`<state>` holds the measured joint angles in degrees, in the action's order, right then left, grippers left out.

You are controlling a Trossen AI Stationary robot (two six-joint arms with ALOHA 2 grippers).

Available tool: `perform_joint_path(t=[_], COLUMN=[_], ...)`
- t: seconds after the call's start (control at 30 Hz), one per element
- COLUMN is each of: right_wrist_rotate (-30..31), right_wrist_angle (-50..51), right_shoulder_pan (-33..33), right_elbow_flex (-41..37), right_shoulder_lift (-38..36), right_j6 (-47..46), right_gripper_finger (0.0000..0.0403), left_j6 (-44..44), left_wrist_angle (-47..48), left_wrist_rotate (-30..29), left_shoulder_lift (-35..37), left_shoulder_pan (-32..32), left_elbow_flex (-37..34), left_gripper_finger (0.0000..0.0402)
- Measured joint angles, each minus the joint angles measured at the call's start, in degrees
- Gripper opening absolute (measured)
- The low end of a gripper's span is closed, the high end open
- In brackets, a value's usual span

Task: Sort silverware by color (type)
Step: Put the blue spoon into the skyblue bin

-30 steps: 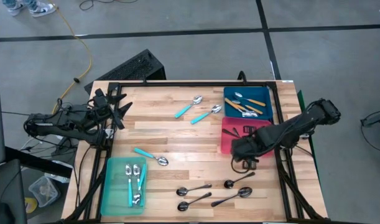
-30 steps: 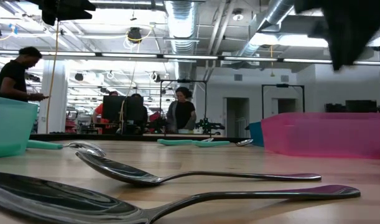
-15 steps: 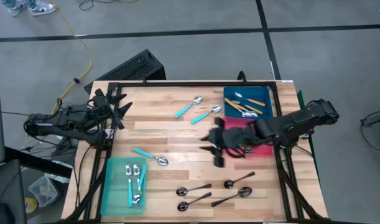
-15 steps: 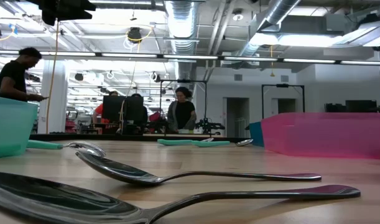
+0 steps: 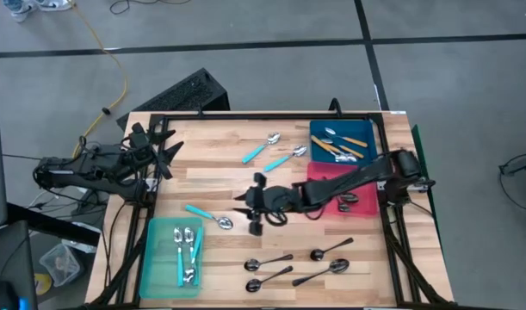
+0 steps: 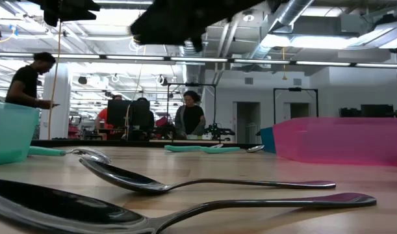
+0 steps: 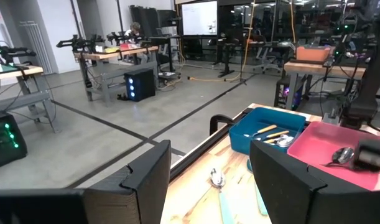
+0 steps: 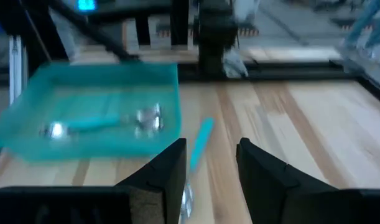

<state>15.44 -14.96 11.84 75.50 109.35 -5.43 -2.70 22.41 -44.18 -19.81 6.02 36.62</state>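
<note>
A teal-handled spoon (image 5: 208, 216) lies loose on the table (image 5: 219, 185), just beside the teal bin (image 5: 175, 257). The right hand (image 5: 256, 207) hovers near it, fingers parted and empty; the likely next step is lowering onto its handle. Two more teal spoons (image 5: 274, 150) lie well beyond it. Four dark spoons (image 5: 299, 263) lie beside the teal bin. The left hand (image 5: 163, 148) waits, half open, at the table's edge.

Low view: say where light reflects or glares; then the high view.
Low view: ceiling strip lights glare; the nearest dark spoon mirrors them; the right arm hangs as a black silhouette. High view: even light, metal bowls glinting, as on the teal-handled spoon.
</note>
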Motion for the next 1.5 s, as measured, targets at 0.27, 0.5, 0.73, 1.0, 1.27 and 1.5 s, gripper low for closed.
perform_joint_path(t=[0.27, 0.5, 0.73, 1.0, 1.27, 1.5], right_wrist_rotate=[-0.4, -0.4, -0.4, 1.8, 2.4, 2.4], right_wrist_angle=[-4.6, 11.6, 24.1, 26.8, 28.4, 28.7], right_shoulder_pan=[0.1, 0.6, 0.5, 0.5, 0.5, 0.1], right_elbow_flex=[8.3, 24.1, 37.0, 41.1, 40.9, 40.8], right_shoulder_lift=[12.3, 21.7, 29.4, 32.7, 34.4, 36.3], right_j6=[0.2, 4.6, 4.4, -0.6, -1.8, -3.9], right_gripper_finger=[0.0162, 0.0165, 0.022, 0.0238, 0.0231, 0.0231], left_j6=[0.0, -0.2, -0.2, -0.4, -0.4, -0.5], left_wrist_angle=[0.0, 0.0, 0.0, 0.2, 0.1, 0.1], left_wrist_rotate=[0.0, 0.0, 0.0, 0.0, 0.0, 0.0], left_shoulder_lift=[0.0, 0.0, 0.0, 0.0, 0.0, 0.0], left_shoulder_pan=[0.0, 0.0, 0.0, 0.0, 0.0, 0.0], left_elbow_flex=[0.0, 0.0, 0.0, 0.0, 0.0, 0.0], left_gripper_finger=[0.0206, 0.0206, 0.0206, 0.0206, 0.0206, 0.0206])
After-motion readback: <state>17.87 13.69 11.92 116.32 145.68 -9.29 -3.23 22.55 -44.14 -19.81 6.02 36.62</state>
